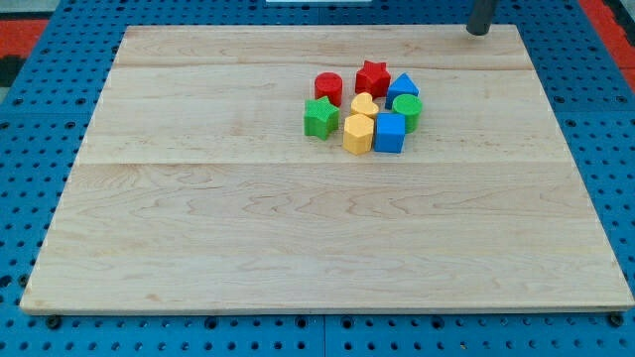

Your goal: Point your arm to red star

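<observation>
The red star sits at the top of a tight cluster of blocks in the upper middle of the wooden board. My tip shows at the view's top right, at the board's far edge, well up and to the right of the red star, touching no block. Around the star are a red cylinder to its left, a blue block to its right and a yellow heart just below it.
The cluster also holds a green star, a yellow hexagon block, a blue cube and a green cylinder. A blue pegboard surrounds the board.
</observation>
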Robot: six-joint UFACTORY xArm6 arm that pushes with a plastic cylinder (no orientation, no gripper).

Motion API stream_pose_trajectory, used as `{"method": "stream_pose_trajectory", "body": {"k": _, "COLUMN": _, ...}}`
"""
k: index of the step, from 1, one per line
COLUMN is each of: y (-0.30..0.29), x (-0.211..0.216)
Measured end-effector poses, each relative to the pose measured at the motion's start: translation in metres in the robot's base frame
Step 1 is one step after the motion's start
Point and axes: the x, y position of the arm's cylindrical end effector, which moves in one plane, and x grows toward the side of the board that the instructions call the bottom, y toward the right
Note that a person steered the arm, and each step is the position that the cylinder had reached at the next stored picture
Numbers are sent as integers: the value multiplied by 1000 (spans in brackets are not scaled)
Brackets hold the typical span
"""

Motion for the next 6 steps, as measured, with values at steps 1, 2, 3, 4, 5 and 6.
{"method": "stream_pose_trajectory", "body": {"k": 1, "y": 0, "x": 0}}
{"method": "stream_pose_trajectory", "body": {"k": 2, "y": 2, "x": 14}}
{"method": "stream_pose_trajectory", "body": {"k": 3, "y": -27, "x": 22}}
{"method": "stream_pose_trajectory", "body": {"k": 4, "y": -87, "x": 35}}
{"method": "stream_pose_trajectory", "body": {"k": 5, "y": -99, "x": 86}}
{"method": "stream_pose_trajectory", "body": {"k": 6, "y": -127, "x": 99}}
